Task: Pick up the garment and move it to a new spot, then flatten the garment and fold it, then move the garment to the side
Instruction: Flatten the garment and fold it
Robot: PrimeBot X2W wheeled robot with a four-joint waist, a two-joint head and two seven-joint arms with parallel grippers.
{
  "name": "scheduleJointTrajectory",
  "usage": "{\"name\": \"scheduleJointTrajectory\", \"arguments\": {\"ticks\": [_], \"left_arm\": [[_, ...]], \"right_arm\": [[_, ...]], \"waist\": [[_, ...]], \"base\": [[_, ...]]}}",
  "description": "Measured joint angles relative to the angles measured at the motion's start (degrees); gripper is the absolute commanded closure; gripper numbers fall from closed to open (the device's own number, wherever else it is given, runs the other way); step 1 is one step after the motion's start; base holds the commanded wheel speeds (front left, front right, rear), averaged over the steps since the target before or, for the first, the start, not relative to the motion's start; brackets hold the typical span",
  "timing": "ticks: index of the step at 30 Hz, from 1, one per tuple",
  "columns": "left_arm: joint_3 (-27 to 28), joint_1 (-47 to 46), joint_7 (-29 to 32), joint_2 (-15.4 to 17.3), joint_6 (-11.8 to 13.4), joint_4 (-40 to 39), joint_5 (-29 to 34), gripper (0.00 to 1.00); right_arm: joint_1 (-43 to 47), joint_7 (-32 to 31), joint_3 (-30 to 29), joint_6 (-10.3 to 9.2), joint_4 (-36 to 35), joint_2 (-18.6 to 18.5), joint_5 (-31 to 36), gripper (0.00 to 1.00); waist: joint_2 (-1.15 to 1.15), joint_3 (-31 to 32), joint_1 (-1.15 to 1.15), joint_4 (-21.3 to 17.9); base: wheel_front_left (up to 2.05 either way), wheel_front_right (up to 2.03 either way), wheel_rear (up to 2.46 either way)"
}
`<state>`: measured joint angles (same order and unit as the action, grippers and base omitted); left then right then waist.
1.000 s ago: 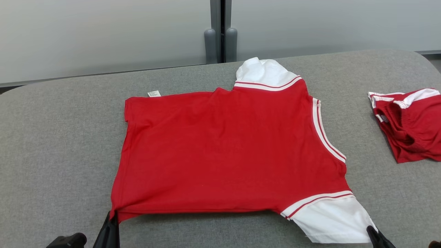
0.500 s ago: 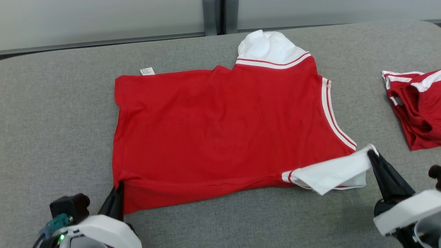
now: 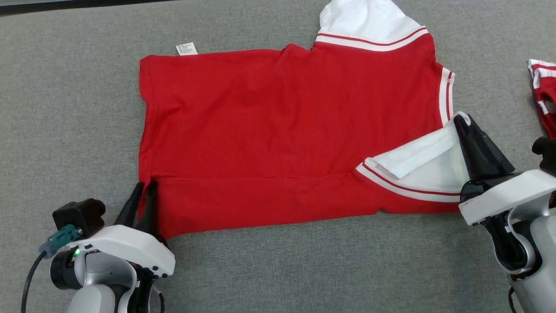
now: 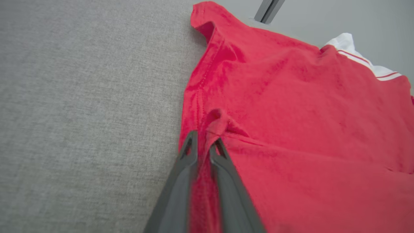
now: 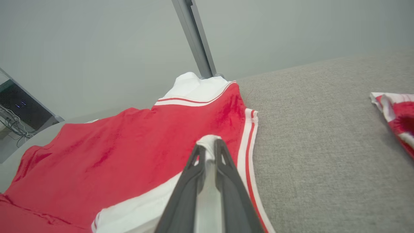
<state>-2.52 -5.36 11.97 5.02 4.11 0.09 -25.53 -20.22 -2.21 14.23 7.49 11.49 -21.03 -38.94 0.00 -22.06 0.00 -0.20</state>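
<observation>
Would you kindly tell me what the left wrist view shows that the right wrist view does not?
Left wrist view: the left gripper shut on the red white-trimmed shirt at its hem corner. Right wrist view: the right gripper shut on its white sleeve, and a second red-and-white garment. Shared: the shirt's red body, the grey fabric surface, the pale wall.

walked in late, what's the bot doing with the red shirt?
It is mid-fold. The left end effector is shut on the near hem corner of the red shirt. The right end effector is shut on the near white sleeve, lifted and turned in over the body. The near edge looks doubled over along a crease. The shirt lies on a grey padded surface, with another red-and-white garment off to the right.
</observation>
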Motion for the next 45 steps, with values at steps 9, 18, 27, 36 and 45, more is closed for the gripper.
{"name": "scheduleJointTrajectory", "arguments": {"ticks": [9, 18, 27, 36, 45], "left_arm": [[-0.8, -1.5, -17.3, -0.8, 1.1, 0.7, 4.6, 0.0], [-2.3, -1.4, -26.9, -1.7, 1.9, 1.1, 9.7, 0.0], [-3.0, 6.1, -27.0, -1.7, 1.1, 5.4, 12.7, 0.0], [-2.6, 7.3, -27.0, -1.5, 1.0, 8.1, 12.7, 0.0], [-2.4, 7.2, -27.0, -1.1, 0.9, 9.5, 12.7, 0.0]], "right_arm": [[-0.8, 15.8, 1.5, 0.0, 0.1, -2.4, 4.3, 0.0], [9.8, 17.2, -7.5, 0.0, -6.3, 0.0, 16.5, 0.0], [21.2, 16.2, -9.3, 0.0, -9.8, 4.3, 20.1, 0.0], [23.5, 14.5, -9.9, 0.0, -11.5, 5.9, 20.7, 0.0], [23.7, 14.5, -10.2, 0.0, -11.1, 6.0, 20.0, 0.0]], "waist": [[0.0, 1.2, 0.0, 0.5], [0.0, 6.8, 0.0, 0.9], [0.0, 12.2, 0.0, 0.1], [0.0, 14.4, 0.0, -0.5], [0.0, 14.7, 0.0, -0.3]], "base": [[0.0, 0.0, 0.0], [0.0, 0.0, 0.0], [0.0, 0.0, 0.0], [0.0, 0.0, 0.0], [0.0, 0.0, 0.0]]}}
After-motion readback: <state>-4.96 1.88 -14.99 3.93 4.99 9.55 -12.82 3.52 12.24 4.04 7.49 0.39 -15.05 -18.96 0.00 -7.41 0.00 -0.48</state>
